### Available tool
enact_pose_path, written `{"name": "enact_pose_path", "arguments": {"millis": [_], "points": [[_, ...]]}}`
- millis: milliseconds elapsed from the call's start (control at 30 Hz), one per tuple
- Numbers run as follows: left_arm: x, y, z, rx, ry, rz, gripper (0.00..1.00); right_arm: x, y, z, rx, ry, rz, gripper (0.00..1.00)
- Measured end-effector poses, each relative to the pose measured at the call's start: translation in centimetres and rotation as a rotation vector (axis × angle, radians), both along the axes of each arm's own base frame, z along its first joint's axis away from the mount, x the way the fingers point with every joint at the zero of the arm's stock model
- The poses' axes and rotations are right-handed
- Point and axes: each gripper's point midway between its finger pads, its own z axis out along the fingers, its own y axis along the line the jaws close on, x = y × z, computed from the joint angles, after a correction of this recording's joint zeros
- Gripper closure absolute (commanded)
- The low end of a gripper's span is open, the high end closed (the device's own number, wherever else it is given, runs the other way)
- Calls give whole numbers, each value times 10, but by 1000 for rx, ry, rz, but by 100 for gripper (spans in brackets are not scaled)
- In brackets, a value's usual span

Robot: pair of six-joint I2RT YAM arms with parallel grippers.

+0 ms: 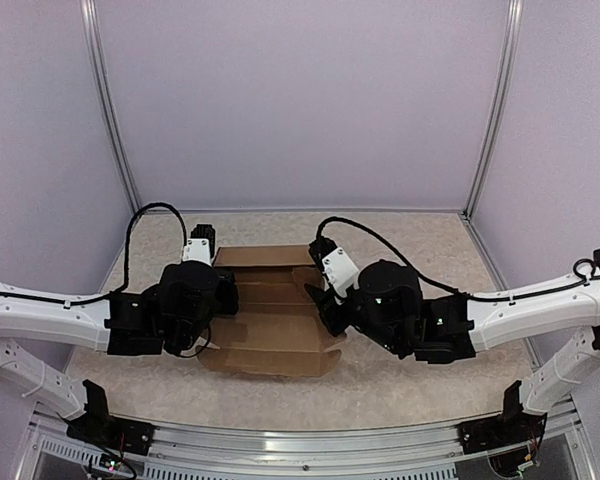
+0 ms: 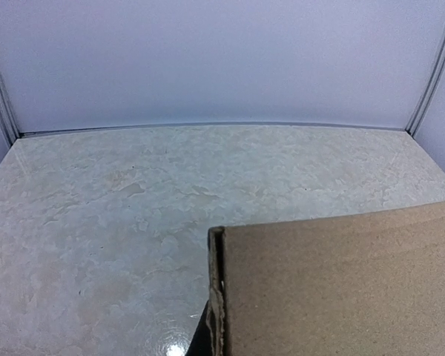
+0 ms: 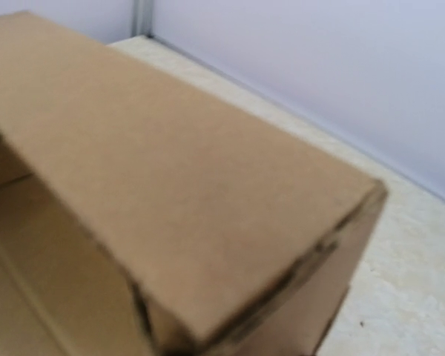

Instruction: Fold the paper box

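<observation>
Enclosing the workspace on 3 sides, plain lilac walls are meeting a mottled beige table that is catching a glossy glare. Between the 2 arms the paper box is lying on the table partly formed: side walls are standing up, while near-edge flaps are lying flat, so I am judging it about midway. The left gripper is clenched, seemingly pinching the left wall. The right gripper is sitting at the right end, and I cannot tell its grip.
</observation>
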Motion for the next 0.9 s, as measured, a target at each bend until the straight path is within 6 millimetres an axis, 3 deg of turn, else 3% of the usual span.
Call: {"name": "enact_pose_path", "arguments": {"millis": [333, 700, 767, 800, 900], "points": [[3, 1, 1, 18, 2, 47, 100, 18, 2, -4, 42, -63, -139, 73], [4, 5, -1, 25, 4, 82, 100, 26, 6, 0, 60, -174, -264, 78], [4, 5, 2, 19, 1, 85, 100, 29, 6, 3, 66, -194, -285, 87], [5, 5, 3, 18, -1, 88, 100, 30, 6, 5, 68, -204, -294, 99], [5, 8, 5, 13, -7, 103, 100, 33, 3, 13, 86, -231, -338, 100]]}}
